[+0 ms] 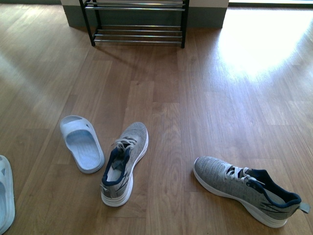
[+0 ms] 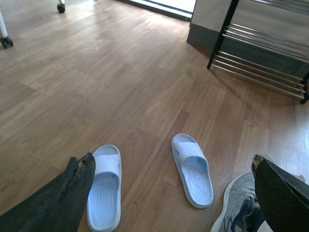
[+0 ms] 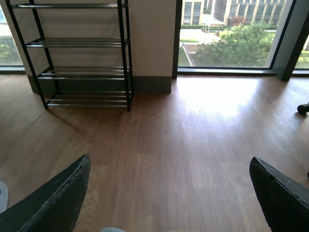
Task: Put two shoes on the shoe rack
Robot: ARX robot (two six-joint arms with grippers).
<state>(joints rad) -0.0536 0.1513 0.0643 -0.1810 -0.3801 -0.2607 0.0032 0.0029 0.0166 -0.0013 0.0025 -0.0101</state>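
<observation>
Nothing racked yet
Left claw and right claw gape empty, ready to grasp; left sneaker and right sneaker lie on the floor, well apart from the shoe rack at its far edge.

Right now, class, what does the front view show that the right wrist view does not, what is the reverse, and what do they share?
Only the front view shows the shoes clearly: the left grey sneaker, the right grey sneaker, a pale blue slide, and a second slide cut by the edge. Only the right wrist view shows the window, the shoe rack with its upper tiers, and the right hand, open. Both show the rack's lower bars and the wooden floor.
</observation>
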